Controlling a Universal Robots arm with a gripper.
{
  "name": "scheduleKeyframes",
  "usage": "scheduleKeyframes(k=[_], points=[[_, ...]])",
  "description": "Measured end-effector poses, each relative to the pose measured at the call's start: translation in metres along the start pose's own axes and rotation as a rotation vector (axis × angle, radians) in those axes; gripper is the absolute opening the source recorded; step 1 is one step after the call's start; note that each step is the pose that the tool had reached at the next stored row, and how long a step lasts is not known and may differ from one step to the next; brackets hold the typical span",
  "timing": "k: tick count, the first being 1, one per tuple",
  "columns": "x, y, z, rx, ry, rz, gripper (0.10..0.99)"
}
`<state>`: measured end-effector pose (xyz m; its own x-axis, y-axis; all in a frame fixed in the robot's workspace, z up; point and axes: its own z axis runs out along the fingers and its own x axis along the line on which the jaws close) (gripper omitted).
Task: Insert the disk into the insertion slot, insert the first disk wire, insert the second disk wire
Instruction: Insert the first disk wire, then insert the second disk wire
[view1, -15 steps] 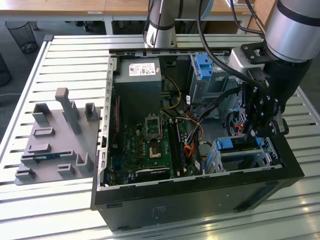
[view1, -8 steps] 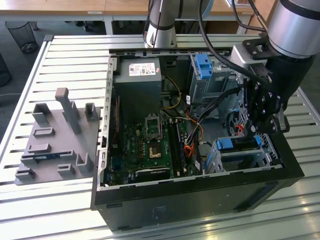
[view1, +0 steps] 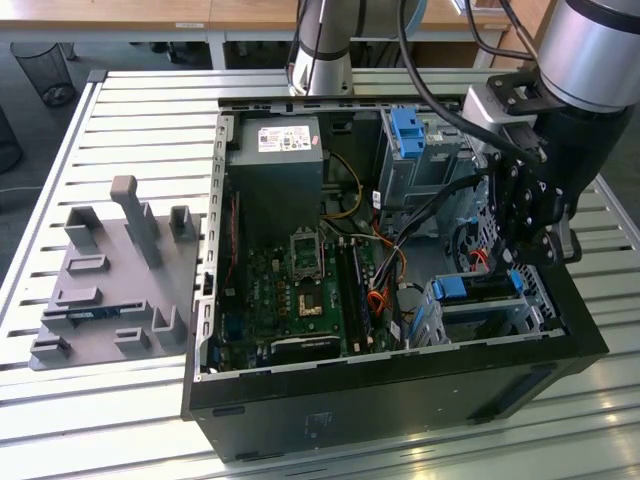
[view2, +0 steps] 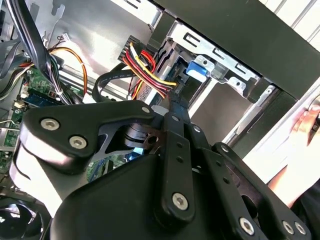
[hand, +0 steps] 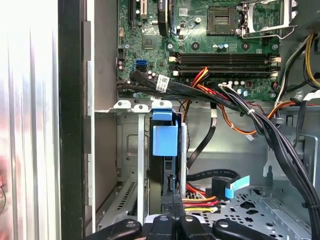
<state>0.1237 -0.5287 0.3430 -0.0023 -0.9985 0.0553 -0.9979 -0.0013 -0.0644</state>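
Observation:
The disk (view1: 478, 288), silver in a bright blue carrier, sits inside the insertion slot (view1: 535, 312), a low grey perforated cage at the case's corner on the exterior view's right. In the first wrist view the disk (hand: 165, 137) stands edge-on in the slot (hand: 129, 150). My gripper (view1: 508, 265) hangs just over the disk's rear edge. Its fingers (hand: 168, 217) lie together, shut on the plug of the first disk wire (hand: 200, 204), a red, yellow and black bundle (view2: 150, 70). The second disk wire (hand: 226, 187), black with a blue tab, lies loose beside it. The gripper (view2: 172, 102) points at the blue carrier (view2: 197, 70).
A taller grey cage with a blue bracket (view1: 405, 130) stands behind the slot. Motherboard (view1: 300, 290) and power supply (view1: 275, 170) fill the case. Thick black cable bundles (hand: 280, 150) run close by. A grey fixture plate (view1: 110, 290) lies at the exterior view's left. A person's hand (view2: 307, 122) rests outside the case.

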Motion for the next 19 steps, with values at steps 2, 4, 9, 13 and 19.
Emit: scheduleKeyframes(k=[2, 4, 9, 13, 19], points=[[0.0000, -0.0001, -0.0007, 0.000, 0.0000, 0.000, 0.106], [0.0001, -0.0001, -0.0013, 0.000, -0.0001, 0.000, 0.106], [0.0001, -0.0002, -0.0022, -0.001, 0.0000, 0.000, 0.106], [0.0001, -0.0004, -0.0026, -0.001, 0.0000, 0.000, 0.106], [0.0002, -0.0007, -0.0047, -0.001, 0.0002, 0.000, 0.106]])
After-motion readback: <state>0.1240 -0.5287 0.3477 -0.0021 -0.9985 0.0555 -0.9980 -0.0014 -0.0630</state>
